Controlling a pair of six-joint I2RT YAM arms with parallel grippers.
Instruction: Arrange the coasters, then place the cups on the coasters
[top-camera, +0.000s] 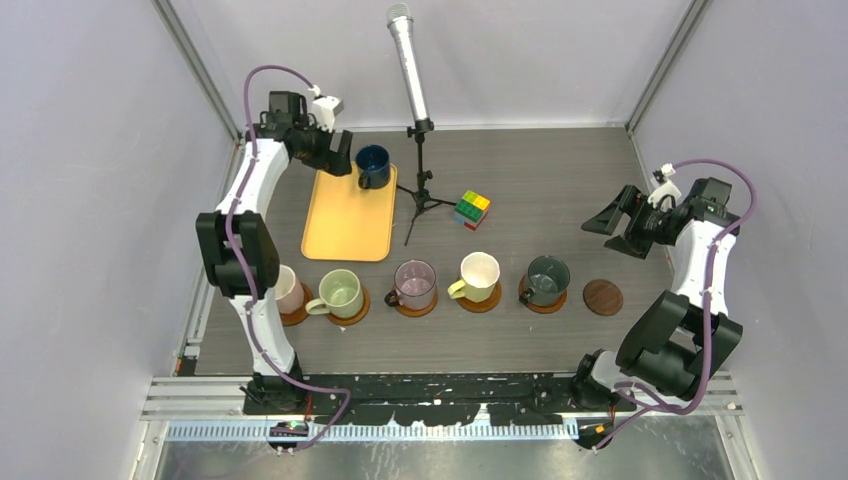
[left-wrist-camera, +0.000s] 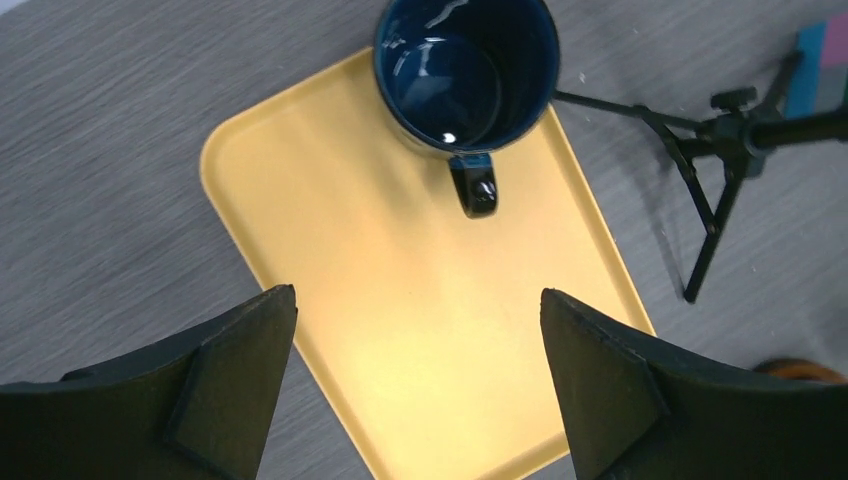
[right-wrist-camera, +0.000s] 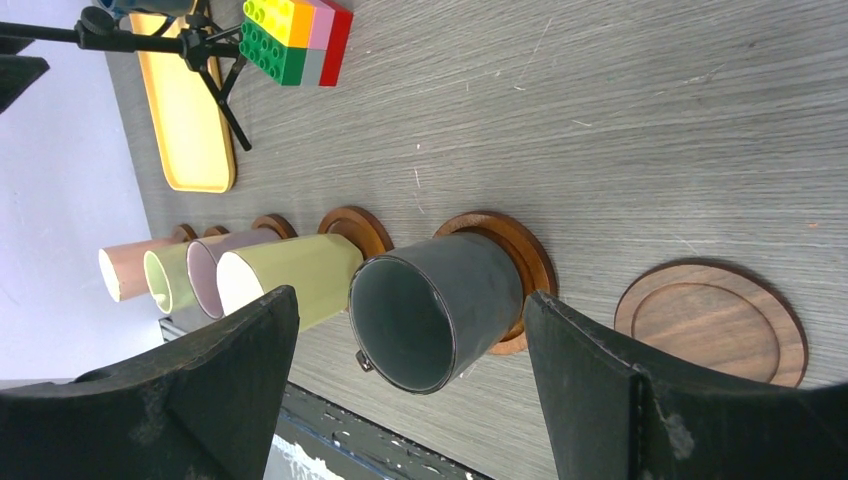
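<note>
**Five mugs seated**

Low in frame we see five mugs (top-camera: 414, 283) on coasters (top-camera: 358, 316), a bare coaster (top-camera: 603, 297) rightmost. Right pincer (right-wrist-camera: 410, 300) gapes empty. Upper left, left pincer (left-wrist-camera: 415, 300) gapes empty near the navy mug (top-camera: 373, 165) on the tray (top-camera: 345, 225).

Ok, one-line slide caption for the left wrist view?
Open left gripper hovers over the yellow tray, the navy mug upright at its far corner.

A microphone stand (top-camera: 419, 150) stands between yellow tray (top-camera: 345, 225) and multicoloured cube (top-camera: 472, 209).
</note>
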